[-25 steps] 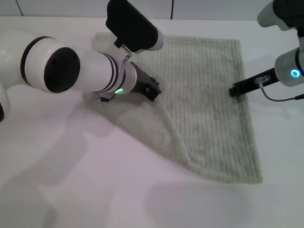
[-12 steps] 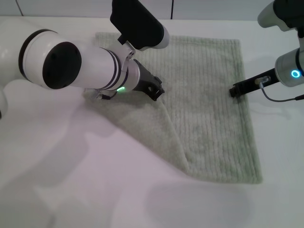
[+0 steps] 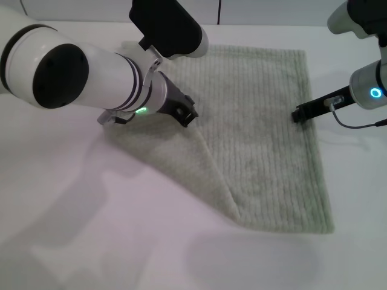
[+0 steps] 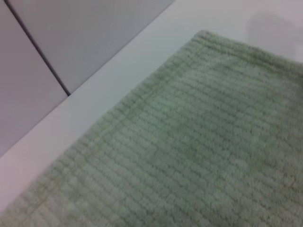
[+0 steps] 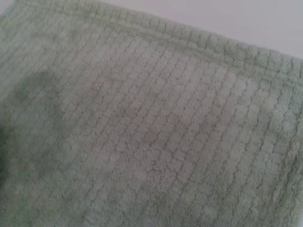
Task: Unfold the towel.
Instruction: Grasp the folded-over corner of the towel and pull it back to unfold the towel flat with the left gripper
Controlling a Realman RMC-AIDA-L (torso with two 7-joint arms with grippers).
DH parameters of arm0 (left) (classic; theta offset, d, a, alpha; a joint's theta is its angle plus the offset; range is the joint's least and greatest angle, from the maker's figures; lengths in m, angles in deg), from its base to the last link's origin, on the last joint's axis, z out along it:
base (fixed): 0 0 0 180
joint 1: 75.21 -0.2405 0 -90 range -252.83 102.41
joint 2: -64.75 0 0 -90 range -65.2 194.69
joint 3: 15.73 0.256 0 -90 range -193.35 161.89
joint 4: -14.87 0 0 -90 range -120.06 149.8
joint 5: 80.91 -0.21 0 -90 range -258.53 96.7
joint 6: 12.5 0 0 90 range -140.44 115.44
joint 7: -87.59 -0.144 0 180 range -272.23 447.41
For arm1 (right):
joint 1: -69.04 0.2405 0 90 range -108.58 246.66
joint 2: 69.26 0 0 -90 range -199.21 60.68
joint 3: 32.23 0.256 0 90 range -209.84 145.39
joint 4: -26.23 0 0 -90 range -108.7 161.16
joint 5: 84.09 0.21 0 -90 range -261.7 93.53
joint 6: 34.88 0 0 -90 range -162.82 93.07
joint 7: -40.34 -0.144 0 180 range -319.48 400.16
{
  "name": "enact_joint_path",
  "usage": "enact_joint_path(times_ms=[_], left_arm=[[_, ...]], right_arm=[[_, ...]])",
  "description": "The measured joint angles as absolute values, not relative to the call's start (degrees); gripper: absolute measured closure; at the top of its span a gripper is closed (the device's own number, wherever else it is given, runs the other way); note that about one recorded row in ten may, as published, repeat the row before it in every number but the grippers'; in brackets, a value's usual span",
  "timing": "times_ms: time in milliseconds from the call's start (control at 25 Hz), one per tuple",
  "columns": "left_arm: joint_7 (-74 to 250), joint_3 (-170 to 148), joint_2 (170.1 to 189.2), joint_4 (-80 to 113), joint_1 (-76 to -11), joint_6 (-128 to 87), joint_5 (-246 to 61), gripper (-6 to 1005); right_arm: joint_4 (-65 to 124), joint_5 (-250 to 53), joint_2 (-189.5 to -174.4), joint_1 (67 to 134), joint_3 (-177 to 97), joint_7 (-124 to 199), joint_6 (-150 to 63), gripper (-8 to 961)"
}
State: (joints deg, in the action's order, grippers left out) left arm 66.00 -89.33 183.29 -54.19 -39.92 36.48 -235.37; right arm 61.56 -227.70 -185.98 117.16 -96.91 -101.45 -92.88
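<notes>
Across the white table the towel lies mostly flat, one corner folded over at its left side. The left gripper sits at that fold, likely to peel it back; the right gripper pins the towel's right edge. Both grippers are shut. Wrist views show ribbed weave, hem and table.

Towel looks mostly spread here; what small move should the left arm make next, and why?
Probably draw the left tool on toward the robot's left, pulling the flap with it. The towel lies flat on its right side, where the right tool sits at the edge, but its near-left corner is folded over along a diagonal crease, so that part is not yet laid out.
</notes>
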Motion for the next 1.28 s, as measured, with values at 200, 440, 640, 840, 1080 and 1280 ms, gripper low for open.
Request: enact_joint_path(times_ms=[200,440,640,840,1080,1280], left_arm=[[66.7,-89.4,183.26,-58.5,-41.2,41.1,-237.1,991],[68.9,-89.4,183.25,-62.5,-41.9,46.2,-240.5,990],[69.3,-89.4,183.21,-64.6,-42.2,50.5,-242.1,990],[70.7,-89.3,183.22,-65.6,-42.4,53.8,-243.9,990],[72.2,-89.3,183.23,-68.1,-43.1,58.6,-246.1,991],[72.4,-89.2,183.23,-68.8,-43.3,62.4,-246.3,991]], right_arm=[[61.6,-227.7,-185.98,117.2,-96.9,-101.5,-92.9,953],[61.6,-227.7,-185.98,117.2,-96.9,-101.5,-92.9,953],[61.6,-227.7,-185.98,117.2,-96.9,-101.5,-92.9,952],[61.6,-227.7,-185.98,117.2,-96.9,-101.5,-92.9,952],[61.5,-227.7,-185.98,117.2,-96.9,-101.5,-92.9,951],[61.4,-227.7,-185.98,117.2,-96.9,-101.5,-92.9,951]])
